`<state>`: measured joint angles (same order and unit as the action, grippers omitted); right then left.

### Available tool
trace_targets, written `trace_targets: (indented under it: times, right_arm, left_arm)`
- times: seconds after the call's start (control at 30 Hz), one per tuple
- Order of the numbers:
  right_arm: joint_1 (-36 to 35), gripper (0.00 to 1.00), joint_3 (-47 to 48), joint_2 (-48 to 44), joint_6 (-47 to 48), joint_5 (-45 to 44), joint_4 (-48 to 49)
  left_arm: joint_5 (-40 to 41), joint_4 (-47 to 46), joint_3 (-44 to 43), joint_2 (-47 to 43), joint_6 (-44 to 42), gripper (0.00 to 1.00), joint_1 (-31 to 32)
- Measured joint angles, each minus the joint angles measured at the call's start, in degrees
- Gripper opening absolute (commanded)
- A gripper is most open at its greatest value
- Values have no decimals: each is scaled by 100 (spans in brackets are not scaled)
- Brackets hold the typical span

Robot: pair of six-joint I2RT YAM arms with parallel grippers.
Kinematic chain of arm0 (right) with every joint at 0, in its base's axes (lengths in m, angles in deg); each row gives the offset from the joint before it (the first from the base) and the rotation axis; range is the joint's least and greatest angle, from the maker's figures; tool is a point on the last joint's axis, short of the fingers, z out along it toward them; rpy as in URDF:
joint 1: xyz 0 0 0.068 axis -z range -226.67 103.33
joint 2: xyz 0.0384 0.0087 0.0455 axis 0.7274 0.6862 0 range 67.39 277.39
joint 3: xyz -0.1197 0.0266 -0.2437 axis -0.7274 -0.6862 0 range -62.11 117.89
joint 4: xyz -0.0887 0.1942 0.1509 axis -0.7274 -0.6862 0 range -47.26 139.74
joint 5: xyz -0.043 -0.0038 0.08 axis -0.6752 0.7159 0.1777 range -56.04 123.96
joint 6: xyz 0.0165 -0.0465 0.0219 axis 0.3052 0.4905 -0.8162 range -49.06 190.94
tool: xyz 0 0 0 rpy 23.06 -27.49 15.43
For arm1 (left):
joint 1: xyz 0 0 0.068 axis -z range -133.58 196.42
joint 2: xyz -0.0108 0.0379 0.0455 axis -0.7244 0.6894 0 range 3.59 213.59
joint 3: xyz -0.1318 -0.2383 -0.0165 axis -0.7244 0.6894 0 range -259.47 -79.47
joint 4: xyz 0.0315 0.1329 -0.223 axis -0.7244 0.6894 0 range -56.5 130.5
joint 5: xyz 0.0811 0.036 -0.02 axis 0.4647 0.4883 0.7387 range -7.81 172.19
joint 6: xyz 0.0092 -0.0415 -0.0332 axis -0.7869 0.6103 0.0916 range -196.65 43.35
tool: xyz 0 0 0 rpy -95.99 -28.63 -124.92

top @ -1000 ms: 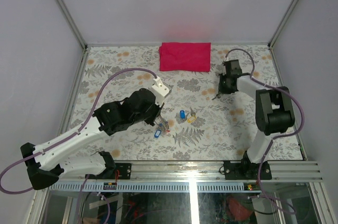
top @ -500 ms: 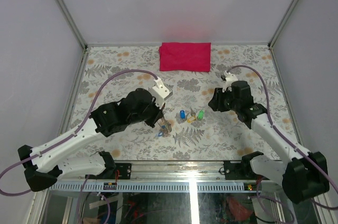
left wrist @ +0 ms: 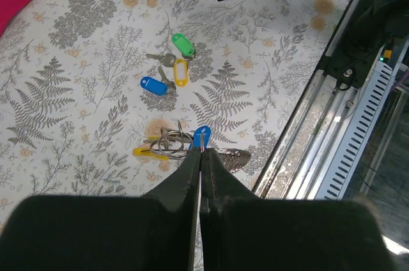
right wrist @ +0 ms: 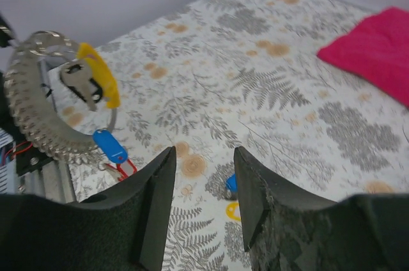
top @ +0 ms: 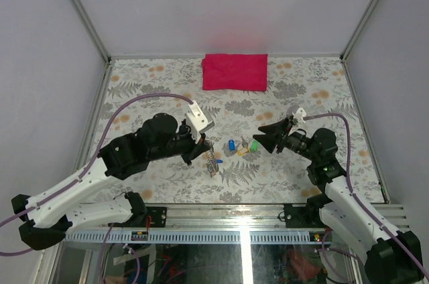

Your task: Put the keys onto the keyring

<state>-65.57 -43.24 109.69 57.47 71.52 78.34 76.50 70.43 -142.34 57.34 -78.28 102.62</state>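
Left pincer [left wrist: 200,153] is pressed tight together, pinching the keyring [left wrist: 171,143] right at its tips. The ring is held up above the tabletop [top: 134,96], a touch left of the middle and nearer the near edge than the far one. A blue tag [left wrist: 202,135] and a yellow tag [left wrist: 144,151] dangle from the ring. In the right wrist view a red tag [right wrist: 123,170] peeks out just below the blue one, with a ribbed metal loop [right wrist: 25,117] hanging alongside. Three loose keys [top: 242,147] lie in a tight little cluster about the middle of the tabletop, just right of the held bunch. The blue-headed key [top: 231,145] is on the left, the yellow-headed key [top: 242,151] is in the centre, and the green-headed key [top: 254,145] is on the right. Right pincer [top: 260,142] comes in from the right edge side with its fingers spread and nothing between them, the tips just beside the green-headed key. Its own camera looks down between those fingers at the blue and yellow heads on the leafy print. At the middle of the far edge lies a red cloth [top: 234,71], flat and well apart from everything else.
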Motion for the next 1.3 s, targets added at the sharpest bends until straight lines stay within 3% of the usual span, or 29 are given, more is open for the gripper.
trace_targets:
  times: [0.2, 0.37, 0.57, 0.9, 1.1, 1.3]
  right_arm:
    - [-260, 46, 2, -229, 116, 920, 599]
    - [-1346, 44, 343, -323, 697, 1038, 385]
    - [-2575, 37, 1244, 308, 1482, 953, 31]
    - [-2704, 37, 1438, 680, 1733, 691, -175]
    - [-2717, 42, 1467, 369, 1812, 498, -962]
    - [-2732, 41, 1394, 44, 1449, 546, -542]
  left_arm:
    - [-428, -15, 0, -22, -107, 0, 0]
    - [-802, -48, 0, -48, -181, 0, 0]
    - [-1305, -127, 0, -92, -273, 0, 0]
    - [-1637, -133, 0, -299, -315, 0, 0]
    - [-1648, -129, 0, -372, -319, 0, 0]
    - [-1838, -131, 0, -387, -352, 0, 0]
